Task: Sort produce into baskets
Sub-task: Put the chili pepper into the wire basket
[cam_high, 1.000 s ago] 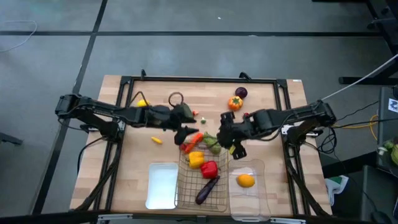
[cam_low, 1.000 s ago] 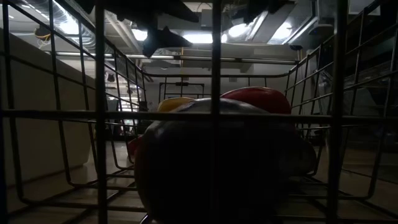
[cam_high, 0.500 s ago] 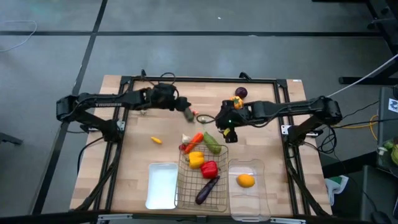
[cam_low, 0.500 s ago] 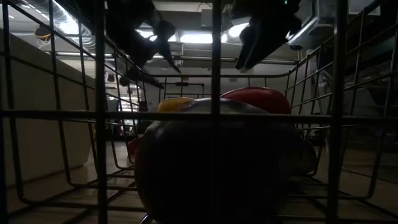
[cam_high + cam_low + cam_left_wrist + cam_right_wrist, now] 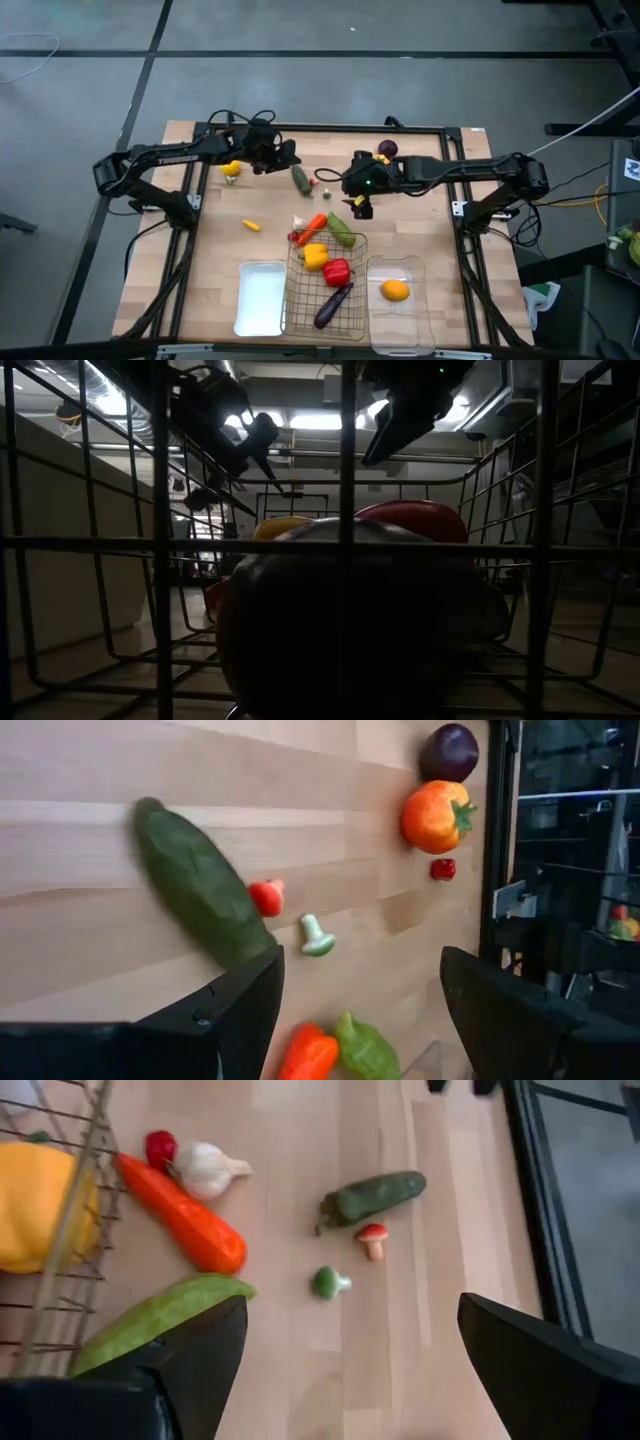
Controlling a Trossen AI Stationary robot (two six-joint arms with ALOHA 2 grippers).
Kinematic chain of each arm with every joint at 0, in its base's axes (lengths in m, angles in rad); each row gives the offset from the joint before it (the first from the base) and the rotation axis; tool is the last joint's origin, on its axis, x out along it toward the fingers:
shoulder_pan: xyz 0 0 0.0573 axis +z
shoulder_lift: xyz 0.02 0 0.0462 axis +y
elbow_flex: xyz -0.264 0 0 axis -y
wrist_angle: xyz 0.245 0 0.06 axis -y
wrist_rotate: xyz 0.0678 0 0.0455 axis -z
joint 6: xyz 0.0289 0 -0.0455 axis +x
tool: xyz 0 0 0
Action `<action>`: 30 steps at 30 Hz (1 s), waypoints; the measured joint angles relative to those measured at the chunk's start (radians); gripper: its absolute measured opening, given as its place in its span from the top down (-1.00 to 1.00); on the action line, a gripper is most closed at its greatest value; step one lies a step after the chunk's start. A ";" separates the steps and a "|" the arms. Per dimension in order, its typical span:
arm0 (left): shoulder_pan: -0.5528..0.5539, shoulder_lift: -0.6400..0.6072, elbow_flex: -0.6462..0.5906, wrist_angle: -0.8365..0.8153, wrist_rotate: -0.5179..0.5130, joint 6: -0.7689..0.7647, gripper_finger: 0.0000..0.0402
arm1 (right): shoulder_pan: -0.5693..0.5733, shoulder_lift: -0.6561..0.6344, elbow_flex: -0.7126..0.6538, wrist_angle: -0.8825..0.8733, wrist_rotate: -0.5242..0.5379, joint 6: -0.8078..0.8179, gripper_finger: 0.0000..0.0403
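Dark fingers spread on both — left gripper [image 5: 290, 156] empty, green cucumber [image 5: 200, 886] just ahead of its jaws; right gripper [image 5: 355, 205] wide, empty, carrot [image 5: 180, 1215] and wire-mesh basket [image 5: 70, 1230] beyond, basket cut off.

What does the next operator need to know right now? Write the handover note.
Left hand: open, empty, at the table's far side by the dark cucumber.
Right hand: open, empty, mid-table beyond the wire basket.
Done: yellow pepper, red pepper and eggplant in the wire basket; an orange fruit in the clear bin. White tray holds nothing.
Left: lemon, tomato, purple ball, carrot, light green cucumber, garlic, two small mushrooms and a small yellow piece on the table.
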 joint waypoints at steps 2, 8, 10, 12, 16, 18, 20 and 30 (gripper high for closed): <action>0.001 0.030 0.033 -0.007 0.012 0.005 -0.31 | 0.000 0.000 0.000 0.010 -0.028 -0.001 -0.79; 0.007 0.134 0.184 -0.081 0.016 0.092 -0.31 | 0.000 0.000 0.000 0.008 -0.059 0.000 -0.79; 0.018 0.168 0.231 -0.181 0.015 0.115 -0.31 | 0.000 0.000 0.000 0.009 -0.059 0.000 -0.79; 0.026 0.200 0.269 -0.272 0.015 0.122 -0.31 | 0.000 0.000 0.000 0.009 -0.059 0.000 -0.79; 0.034 0.263 0.290 -0.386 0.014 0.120 -0.31 | 0.000 0.000 0.000 0.009 -0.059 0.000 -0.79; 0.035 0.289 0.290 -0.397 0.016 0.114 -0.31 | 0.000 0.000 0.000 0.009 -0.059 0.000 -0.79; 0.035 0.317 0.291 -0.392 0.018 0.114 -0.31 | 0.000 0.001 0.000 0.009 -0.059 0.000 -0.79; 0.040 0.405 0.291 -0.362 0.041 0.069 -0.31 | 0.000 0.001 0.000 0.007 -0.059 0.000 -0.79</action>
